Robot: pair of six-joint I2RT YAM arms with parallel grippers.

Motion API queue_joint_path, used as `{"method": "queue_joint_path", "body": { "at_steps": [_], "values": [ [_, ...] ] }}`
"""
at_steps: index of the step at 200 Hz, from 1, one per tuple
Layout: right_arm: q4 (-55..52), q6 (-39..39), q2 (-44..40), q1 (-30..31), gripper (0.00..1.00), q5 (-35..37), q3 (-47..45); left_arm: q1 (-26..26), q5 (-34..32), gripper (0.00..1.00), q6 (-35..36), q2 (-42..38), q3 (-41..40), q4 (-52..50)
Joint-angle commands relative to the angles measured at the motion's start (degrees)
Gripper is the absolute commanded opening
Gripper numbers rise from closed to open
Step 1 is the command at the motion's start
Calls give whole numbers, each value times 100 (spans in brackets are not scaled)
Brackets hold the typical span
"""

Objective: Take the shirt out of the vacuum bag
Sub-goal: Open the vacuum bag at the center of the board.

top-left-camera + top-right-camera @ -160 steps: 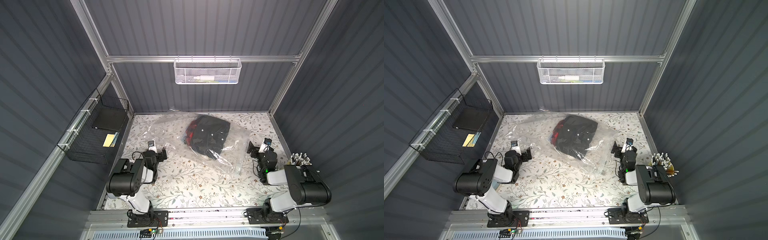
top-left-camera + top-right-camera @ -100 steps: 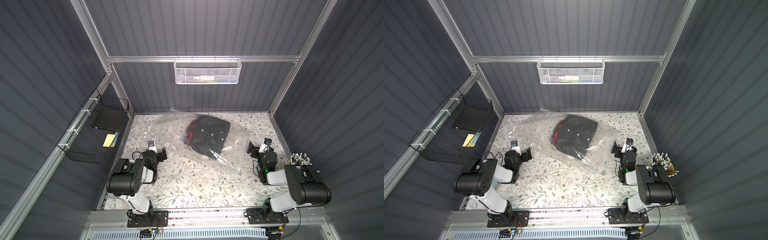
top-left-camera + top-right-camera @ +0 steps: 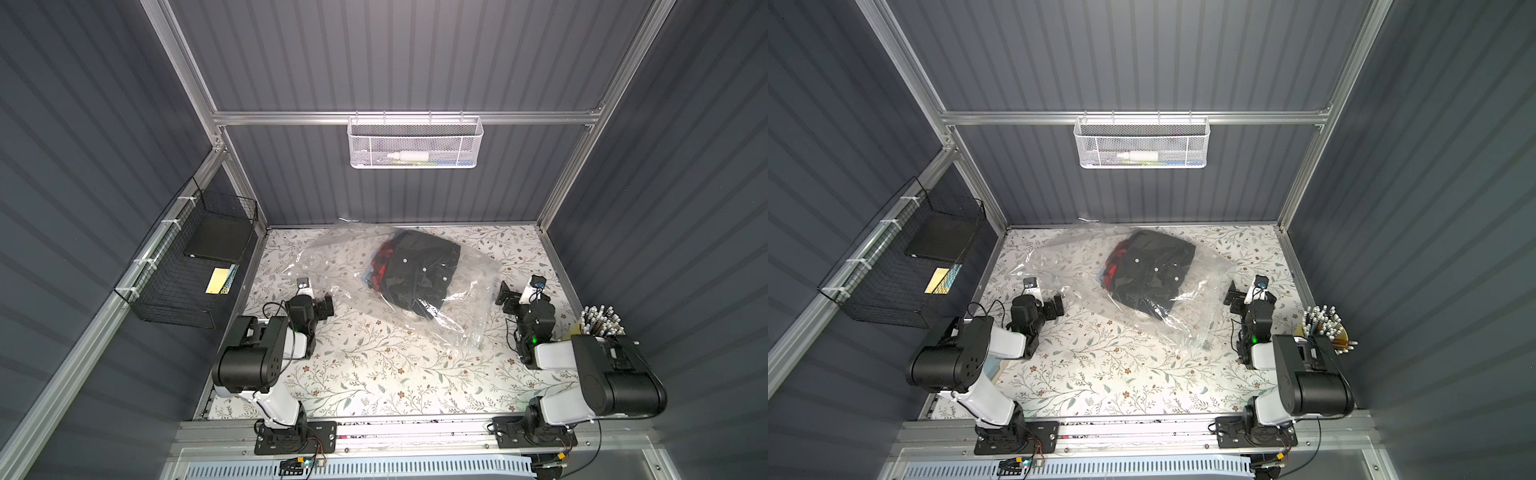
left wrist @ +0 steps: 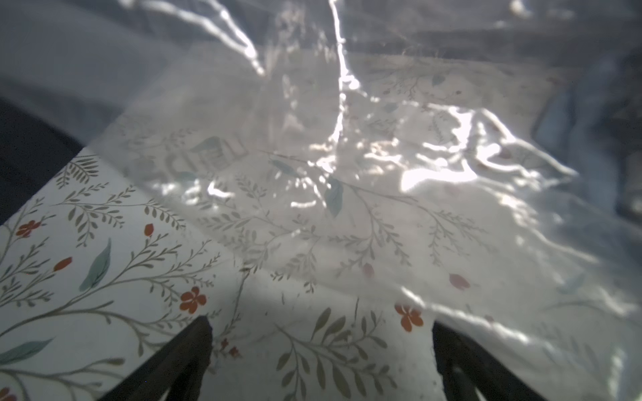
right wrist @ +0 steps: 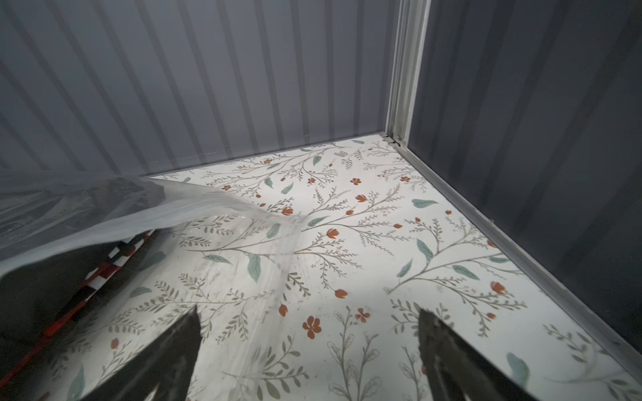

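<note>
1. The counter [image 3: 374,374], white with a leaf-and-flower print, fills the floor of a booth with dark grey ribbed walls and aluminium posts.
2. The vacuum bag [image 3: 328,262] lies slantwise on the counter's far half. The dark shirt [image 3: 419,270] is inside it, with red plaid showing at one side.
3. Above the bag, a white mesh basket [image 3: 415,143] hangs on the back wall. A black wire basket [image 3: 187,270] hangs on the side wall beyond the bag's left. A pen holder [image 3: 598,324] stands beyond its right.
4. The bag's far corner reaches the back wall. From its near corner, bare counter runs open to the front rail [image 3: 415,432].
5. The left end effector [image 4: 319,333] is spread wide and empty, with the bag's crinkled edge just ahead of it.
6. The right end effector [image 5: 309,316] is also spread wide and empty. One finger is over the bag's clear margin, the other over bare counter. Whether it touches the bag cannot be told.
</note>
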Motion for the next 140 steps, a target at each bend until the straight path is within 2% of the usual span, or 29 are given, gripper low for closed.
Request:
{"method": "queue_joint_path", "body": {
  "at_steps": [1, 16, 34, 42, 59, 78, 94, 116, 125, 140],
  "values": [
    [-864, 147, -594, 20, 99, 314, 342, 17, 150, 99, 45, -368, 781, -1544],
    [-980, 125, -1013, 56, 99, 372, 312, 41, 152, 99, -421, -600, 1019, -1805],
    [-1110, 109, -1547, 131, 99, 342, 327, 142, -1008, 99, -2050, -791, 1699, -3257],
    [-1188, 80, -1759, 196, 99, 296, 354, 219, -1046, 100, -2428, -776, 2003, -3864],
    [-1332, 470, -2192, 368, 99, 652, 400, 267, -57, 99, -2028, -559, 2517, -4345],
    [-2140, 1942, -2711, 375, 99, 1225, 581, 263, 140, 96, -2048, -419, 3034, -5050],
    [-2867, 2836, -2943, 368, 99, 1418, 752, 263, -40, 95, -2247, -664, 2786, -4951],
    [-2688, 2485, -3113, 373, 99, 585, 717, 209, -406, 95, -2610, -859, 2675, -5283],
    [-2444, 2434, -3200, 375, 99, 311, 621, 100, -787, 94, -2652, -906, 2770, -5585],
    [-2241, 2731, -3198, 375, 99, 356, 517, -106, -1217, 94, -2885, -976, 2939, -6103]
  ]
}}
